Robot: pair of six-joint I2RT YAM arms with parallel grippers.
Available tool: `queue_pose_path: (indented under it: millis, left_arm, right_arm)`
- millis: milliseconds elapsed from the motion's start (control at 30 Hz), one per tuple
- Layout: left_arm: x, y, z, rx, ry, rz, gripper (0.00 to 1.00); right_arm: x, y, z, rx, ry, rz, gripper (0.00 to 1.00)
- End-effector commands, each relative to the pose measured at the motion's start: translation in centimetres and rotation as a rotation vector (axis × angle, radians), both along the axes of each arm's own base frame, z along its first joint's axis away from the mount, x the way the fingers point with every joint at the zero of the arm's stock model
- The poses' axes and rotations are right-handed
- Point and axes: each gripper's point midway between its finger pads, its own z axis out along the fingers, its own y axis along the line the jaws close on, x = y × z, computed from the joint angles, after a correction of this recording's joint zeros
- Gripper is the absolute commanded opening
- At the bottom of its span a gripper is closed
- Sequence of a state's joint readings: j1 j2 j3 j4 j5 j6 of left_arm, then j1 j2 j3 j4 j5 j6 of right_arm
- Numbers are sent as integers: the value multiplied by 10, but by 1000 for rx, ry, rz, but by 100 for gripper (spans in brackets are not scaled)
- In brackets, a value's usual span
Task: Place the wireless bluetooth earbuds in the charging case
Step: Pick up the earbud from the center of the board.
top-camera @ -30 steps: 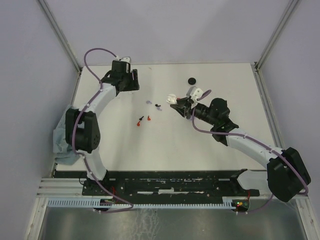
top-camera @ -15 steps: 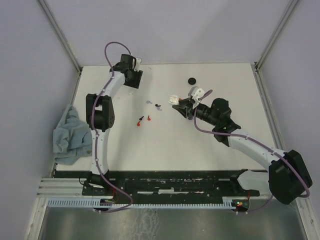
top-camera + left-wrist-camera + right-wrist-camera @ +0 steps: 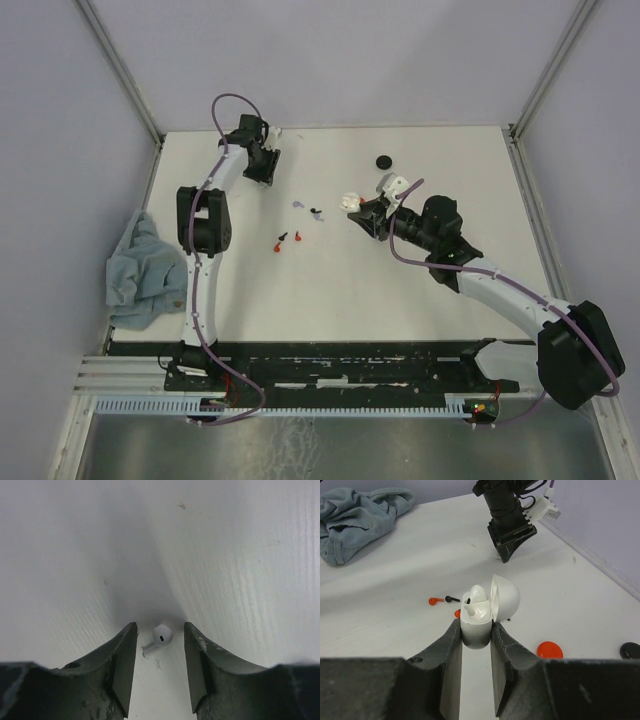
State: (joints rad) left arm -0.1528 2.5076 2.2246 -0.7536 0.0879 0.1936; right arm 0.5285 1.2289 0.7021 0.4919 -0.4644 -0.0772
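Observation:
A white earbud (image 3: 161,635) lies on the table between the fingers of my open left gripper (image 3: 159,626), touching neither. That gripper (image 3: 264,166) is at the far left of the table. My right gripper (image 3: 475,625) is shut on the open white charging case (image 3: 478,630), whose lid is hinged to the right. One white earbud (image 3: 479,598) sits in the case. In the top view the case (image 3: 349,201) is held near the table's middle. Loose lavender (image 3: 298,204), black (image 3: 316,212) and red (image 3: 298,236) earbuds lie between the two grippers.
A black round case (image 3: 382,161) lies at the far middle. A red round case (image 3: 550,650) lies under the right gripper. A blue cloth (image 3: 140,270) is bunched at the left table edge. Walls enclose the table on the far, left and right sides.
The left arm has straightened and lowered its gripper at the table's far left, uncovering the cloth. The right gripper with the case has shifted slightly.

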Motion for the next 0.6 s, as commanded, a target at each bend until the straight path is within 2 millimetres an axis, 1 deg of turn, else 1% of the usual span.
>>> queue_pose_path:
  millis: [0,67,167,333,467,533,567]
  left_arm:
    - [-1,-5,-2,-11,16,-43,46]
    - [-11,-4,-7,-7,49,-36,42]
    - [-23,-3,-10,-15,79,-22,36]
    - [-36,-4,-5,-27,98,-12,26]
    - [-41,-5,8,-48,82,5,22]
    - [-44,-6,19,-65,66,22,20]
    - [-45,-7,31,-77,43,31,19]
  right_arm:
    - [2,-4,24,28,-66,-17,10]
    - [2,-5,24,28,-67,-19,10]
    - [2,-5,24,28,-67,-18,10]
    - [1,-5,25,30,-71,-17,10]
    - [0,-5,27,33,-75,-16,10]
    - [0,-6,28,35,-78,-15,10]
    - [-1,-5,28,35,-79,-14,10]
